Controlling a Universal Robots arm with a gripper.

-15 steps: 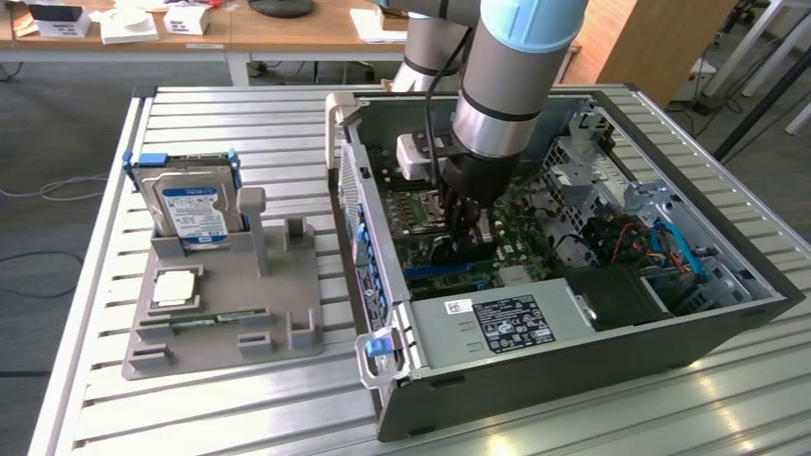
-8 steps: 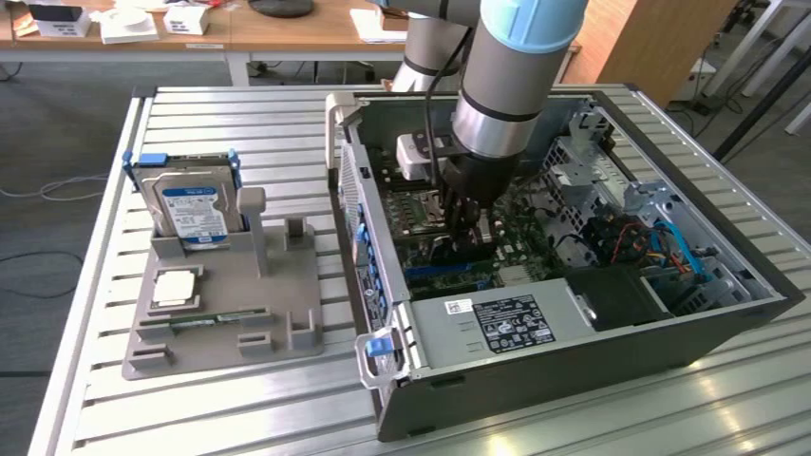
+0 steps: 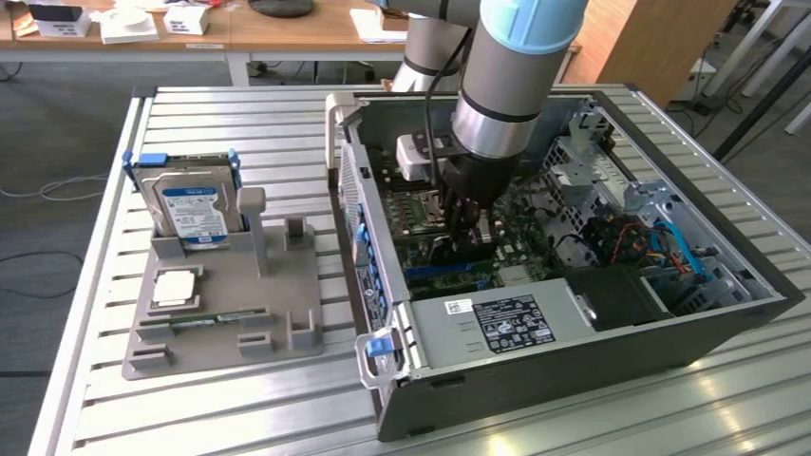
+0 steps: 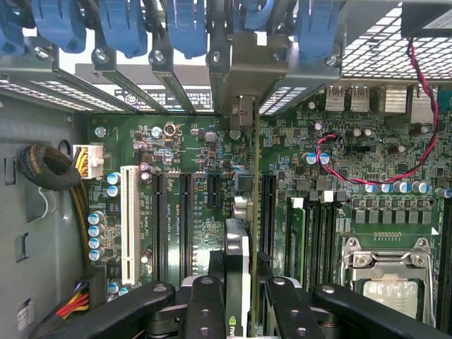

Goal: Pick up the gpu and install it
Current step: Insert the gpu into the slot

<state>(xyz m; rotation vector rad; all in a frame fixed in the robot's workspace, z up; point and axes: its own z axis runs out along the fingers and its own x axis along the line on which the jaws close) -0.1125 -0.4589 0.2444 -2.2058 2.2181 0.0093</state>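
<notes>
The jaws are closed on the gpu, which is held on edge inside the open computer case, above the black expansion slots of the motherboard. Whether it is seated cannot be told. Its far end is turned toward the blue latches. On the tabletop, a grey holder carrying the hard drive is set beside the case.
</notes>
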